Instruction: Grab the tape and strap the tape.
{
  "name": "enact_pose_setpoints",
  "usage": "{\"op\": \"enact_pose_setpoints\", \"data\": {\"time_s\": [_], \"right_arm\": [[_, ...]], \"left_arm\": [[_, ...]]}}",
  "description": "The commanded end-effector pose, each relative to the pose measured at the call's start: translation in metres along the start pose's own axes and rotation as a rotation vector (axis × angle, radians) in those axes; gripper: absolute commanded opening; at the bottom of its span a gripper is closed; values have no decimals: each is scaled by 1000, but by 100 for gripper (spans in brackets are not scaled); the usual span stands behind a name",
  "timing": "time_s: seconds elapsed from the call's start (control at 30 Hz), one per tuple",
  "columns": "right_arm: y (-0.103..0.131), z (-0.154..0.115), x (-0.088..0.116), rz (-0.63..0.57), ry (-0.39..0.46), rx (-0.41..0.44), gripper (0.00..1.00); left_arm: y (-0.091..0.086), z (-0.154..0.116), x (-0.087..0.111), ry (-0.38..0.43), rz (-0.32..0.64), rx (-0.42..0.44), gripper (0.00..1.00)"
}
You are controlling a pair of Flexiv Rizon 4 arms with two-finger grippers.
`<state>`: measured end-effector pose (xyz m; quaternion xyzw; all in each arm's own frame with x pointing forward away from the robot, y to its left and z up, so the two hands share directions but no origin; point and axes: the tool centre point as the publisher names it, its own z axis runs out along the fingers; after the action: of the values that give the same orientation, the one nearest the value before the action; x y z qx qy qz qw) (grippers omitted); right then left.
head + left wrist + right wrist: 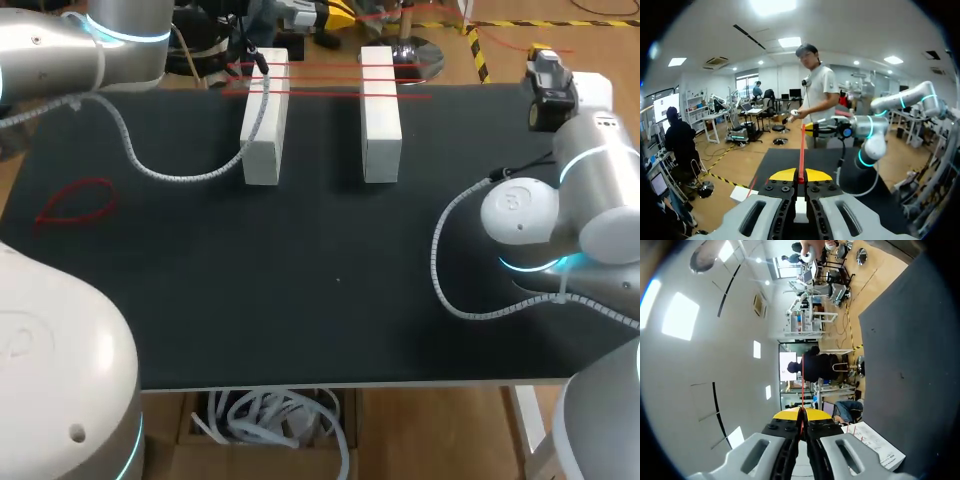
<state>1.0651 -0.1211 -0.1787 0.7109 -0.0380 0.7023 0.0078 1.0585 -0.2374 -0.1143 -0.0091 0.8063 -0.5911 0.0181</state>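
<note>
At the table's (pixel 300 300) far end, my left gripper (pixel 801 176) is pinched tight on the red tape (pixel 802 150), its yellow tips together with only the thin strand between them. The tape runs straight ahead to my right gripper (pixel 801 413), which is clamped on it the same way, so one length is stretched between my two arms. On the table between the arms stand two white blocks (pixel 265 120), side by side but apart, with several red strands (pixel 320 80) lying across their far ends. A loose red loop (pixel 75 205) lies well apart from them, near my left arm.

The job now looks to be laying this length down across both blocks, and the risks lie in the tension. If I pull too hard, the thin tape may slide out of one pinch or snap. With too little pull it sags and may catch a block's edge instead of seating on top. If my arms descend unevenly, it could land crooked over the laid strands or drag a block askew.
</note>
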Motion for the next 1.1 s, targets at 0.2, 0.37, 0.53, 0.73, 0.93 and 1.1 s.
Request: {"op": "enact_pose_setpoints", "data": {"time_s": [0.2, 0.37, 0.53, 0.73, 0.93, 1.1], "right_arm": [[0, 0, 1, -1, -2, 1, 0], [0, 0, 1, -1, -2, 1, 0], [0, 0, 1, -1, -2, 1, 0], [0, 0, 1, -1, -2, 1, 0], [0, 0, 1, -1, -2, 1, 0], [0, 0, 1, -1, -2, 1, 0]], "left_arm": [[1, 26, -3, 73, -62, -288, 0], [0, 37, -4, 117, -47, -429, 0], [0, 46, -4, 146, -22, -559, 0], [1, 50, -4, 150, -31, -647, 0], [3, 46, -4, 80, -79, -756, 0], [0, 49, -3, 74, -73, -843, 0]]}}
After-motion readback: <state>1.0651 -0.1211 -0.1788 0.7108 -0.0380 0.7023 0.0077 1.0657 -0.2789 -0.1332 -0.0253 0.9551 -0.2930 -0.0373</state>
